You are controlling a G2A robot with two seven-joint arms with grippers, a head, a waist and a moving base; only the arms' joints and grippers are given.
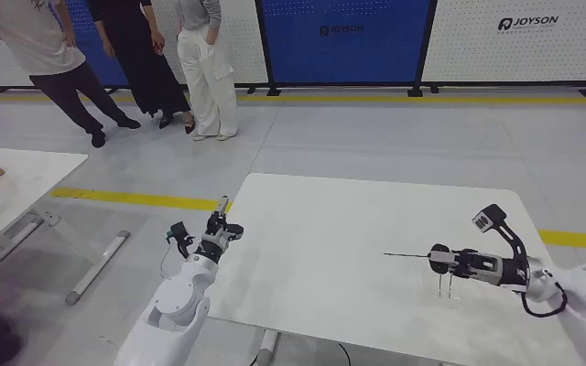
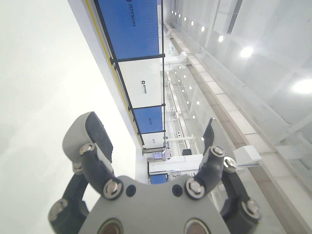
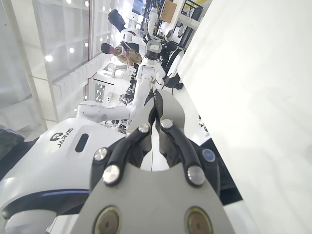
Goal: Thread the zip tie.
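A thin black zip tie [image 1: 406,255] sticks out level over the white table [image 1: 339,238], pointing toward the other arm. My right gripper [image 1: 439,259] is shut on its near end, above the table's right side. In the right wrist view the fingers [image 3: 157,103] are pressed together, and a thin dark strand of the zip tie [image 3: 151,158] runs back between them. My left gripper [image 1: 222,218] sits at the table's left edge, pointing up and away. Its jaws stand wide apart around nothing in the left wrist view [image 2: 153,127]. The left gripper [image 3: 152,43] also appears far off in the right wrist view.
The white tabletop [image 2: 36,74] lies bare between the two arms. A second white table [image 1: 27,178] stands off to the left across the floor gap. A yellow floor line [image 1: 137,198] runs behind both.
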